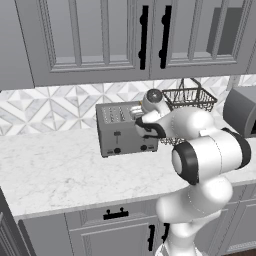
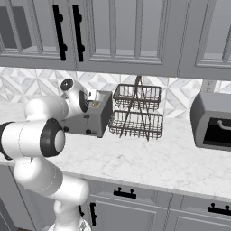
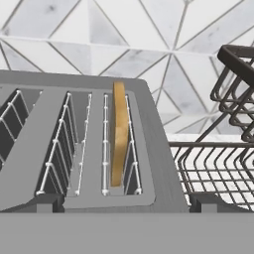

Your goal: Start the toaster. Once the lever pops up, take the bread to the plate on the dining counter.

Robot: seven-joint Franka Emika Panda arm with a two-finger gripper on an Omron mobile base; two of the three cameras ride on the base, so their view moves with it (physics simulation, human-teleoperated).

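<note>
Jaws spread wide above toaster on tabletop; bread upright in rightmost slot, beside wire basket.

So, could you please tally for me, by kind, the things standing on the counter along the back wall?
Toaster, a bread slice in one slot: 1
Wire basket rack, two tiers: 1
Grey box appliance: 1
Total: 3

The toaster, a boxy brushed-grey four-slot unit with black levers and knobs on its front, stands on the marble counter against the tiled wall. The bread stands upright in its rightmost slot, apparently protruding slightly.
</note>
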